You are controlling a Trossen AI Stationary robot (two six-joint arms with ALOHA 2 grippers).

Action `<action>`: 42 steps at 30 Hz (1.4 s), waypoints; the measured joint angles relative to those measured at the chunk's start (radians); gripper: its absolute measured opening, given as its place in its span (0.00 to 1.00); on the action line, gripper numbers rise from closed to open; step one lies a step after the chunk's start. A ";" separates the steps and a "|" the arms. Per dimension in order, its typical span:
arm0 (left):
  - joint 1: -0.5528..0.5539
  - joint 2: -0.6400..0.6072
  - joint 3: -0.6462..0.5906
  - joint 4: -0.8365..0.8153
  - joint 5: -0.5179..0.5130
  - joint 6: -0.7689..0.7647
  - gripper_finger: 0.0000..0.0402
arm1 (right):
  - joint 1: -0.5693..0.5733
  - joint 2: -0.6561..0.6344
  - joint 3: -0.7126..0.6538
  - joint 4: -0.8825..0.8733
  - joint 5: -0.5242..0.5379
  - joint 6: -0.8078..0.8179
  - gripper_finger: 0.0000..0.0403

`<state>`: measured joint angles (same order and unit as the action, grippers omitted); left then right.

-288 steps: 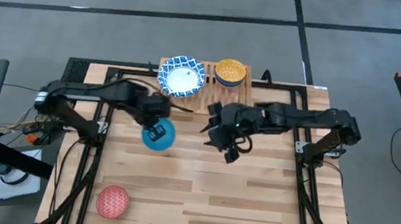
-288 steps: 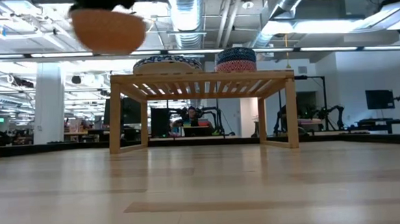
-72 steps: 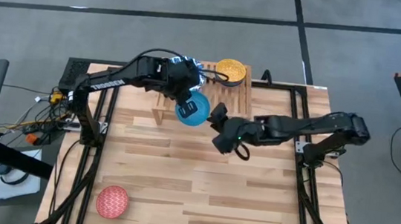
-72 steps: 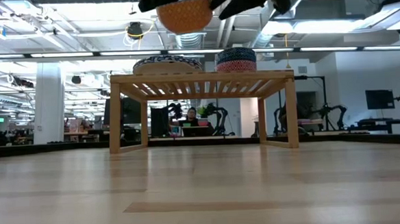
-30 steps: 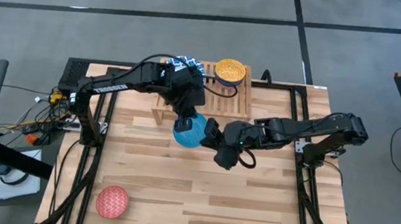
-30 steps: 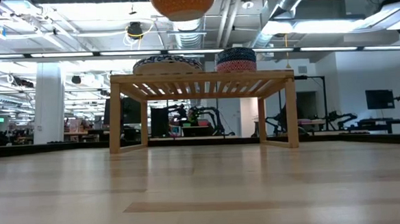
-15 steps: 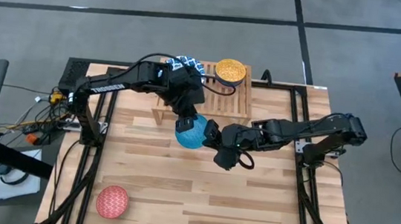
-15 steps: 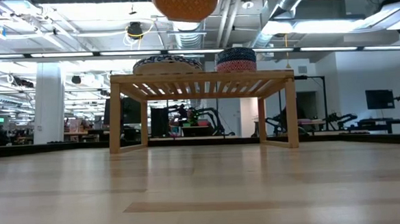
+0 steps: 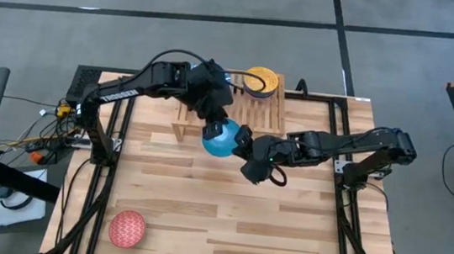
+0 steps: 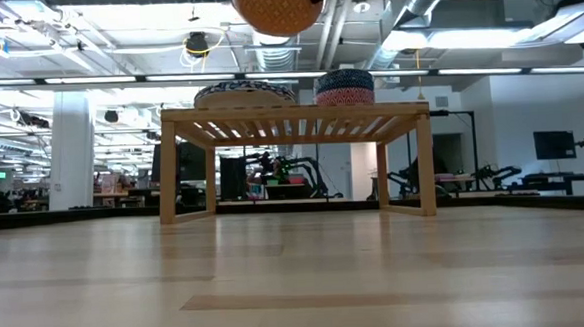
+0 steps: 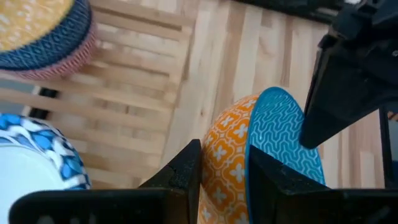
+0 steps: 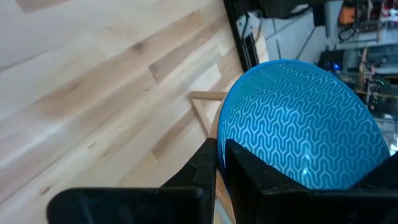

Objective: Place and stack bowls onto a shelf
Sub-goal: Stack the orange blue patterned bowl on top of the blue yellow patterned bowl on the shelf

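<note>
A light blue bowl [image 9: 222,137] with an orange patterned outside [image 10: 277,6] hangs high above the table, just in front of the shelf [image 9: 266,114]. My right gripper [image 9: 241,139] is shut on its rim. My left gripper [image 11: 224,158] is open. Its fingers stand astride the bowl's wall, one by the orange outside and one by the blue inside [image 11: 273,137]. On the shelf's slats [image 10: 294,113] rest a white, blue-rimmed bowl [image 10: 245,92] and a stack of small bowls with the yellow one on top [image 9: 259,81]. My right gripper pinches the bowl's rim [image 12: 222,138], one finger [image 12: 205,163] on the outside and the other [image 12: 244,167] on the blue inside. It comes from the table's right side, slanting down. The bowl is lifted clear and tilted, its hollow facing up and toward the right arm.
A red bowl [image 9: 126,228] lies near the table's front left corner. The shelf stands at the far middle of the plank tabletop [image 9: 284,226], with bare slats [image 11: 124,93] between the white bowl [image 11: 31,155] and the stack [image 11: 43,37].
The light blue bowl has shifted a little toward the shelf and the table's right, still in the air in my right gripper. My left gripper has drawn up and back toward the far edge.
</note>
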<state>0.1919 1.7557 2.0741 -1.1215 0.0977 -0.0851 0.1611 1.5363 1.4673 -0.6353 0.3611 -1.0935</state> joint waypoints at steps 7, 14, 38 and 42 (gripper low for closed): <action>0.033 0.000 0.022 0.023 0.064 -0.013 0.18 | -0.007 -0.001 0.002 0.014 0.053 -0.006 0.10; 0.038 0.013 0.022 0.002 0.077 -0.051 0.08 | -0.027 -0.004 0.003 0.024 0.041 -0.002 0.10; 0.055 0.014 0.022 0.085 0.286 -0.133 0.02 | -0.053 0.006 0.000 0.003 -0.103 0.023 0.19; 0.052 0.010 0.026 0.103 0.391 -0.150 0.02 | -0.053 0.009 -0.005 -0.026 -0.093 0.014 0.16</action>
<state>0.2441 1.7657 2.1002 -1.0189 0.4889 -0.2352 0.1085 1.5455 1.4624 -0.6609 0.2686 -1.0800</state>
